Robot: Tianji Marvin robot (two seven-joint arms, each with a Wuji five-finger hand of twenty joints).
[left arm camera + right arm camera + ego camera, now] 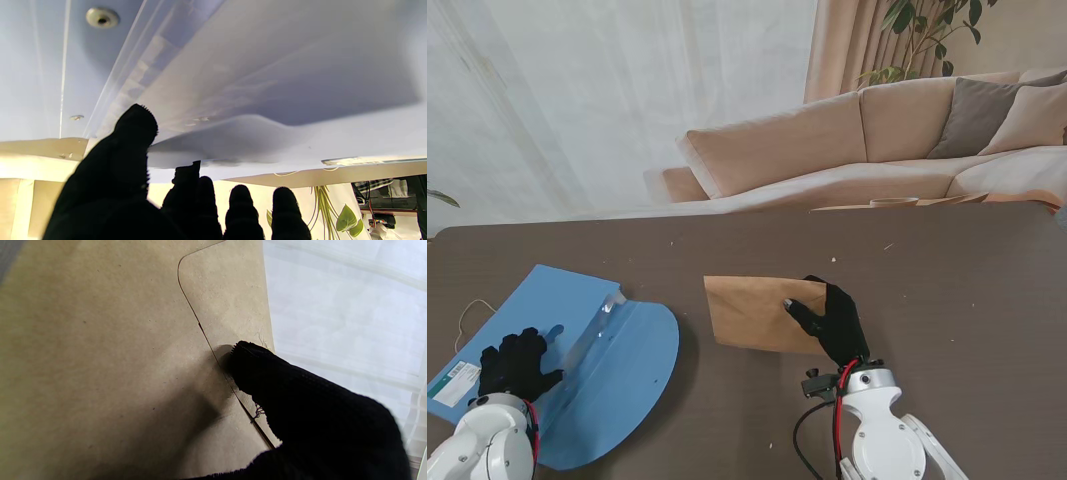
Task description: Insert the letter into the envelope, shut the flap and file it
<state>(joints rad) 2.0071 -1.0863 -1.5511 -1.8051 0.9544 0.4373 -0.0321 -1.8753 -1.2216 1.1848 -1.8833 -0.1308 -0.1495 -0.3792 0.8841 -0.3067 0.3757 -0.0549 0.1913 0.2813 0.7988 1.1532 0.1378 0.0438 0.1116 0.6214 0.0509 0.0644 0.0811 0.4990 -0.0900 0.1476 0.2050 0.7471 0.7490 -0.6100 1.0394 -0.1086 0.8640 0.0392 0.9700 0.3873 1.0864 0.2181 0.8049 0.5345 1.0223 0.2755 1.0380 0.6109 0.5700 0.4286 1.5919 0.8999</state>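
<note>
A brown envelope (pixel 752 313) is at the table's middle, its flap (pixel 230 296) folded down flat. My right hand (pixel 832 322) is shut on the envelope's right end, with the thumb (pixel 267 373) pressed on the flap's edge. The curtain shows behind the envelope in the right wrist view, so that end is tilted up off the table. No letter is in sight. An open blue folder (pixel 617 370) lies at the left, with a clear pocket strip (pixel 597 325) along its fold. My left hand (pixel 517 365) rests on its left leaf, fingers apart and holding nothing; the thumb (pixel 133 133) is at the edge of the clear strip.
A white label (pixel 455 383) sits on the folder's near left corner, and a thin white cord (pixel 467 315) lies beside it. Small crumbs dot the brown table (pixel 947 290). A beige sofa (pixel 877 140) stands beyond the far edge.
</note>
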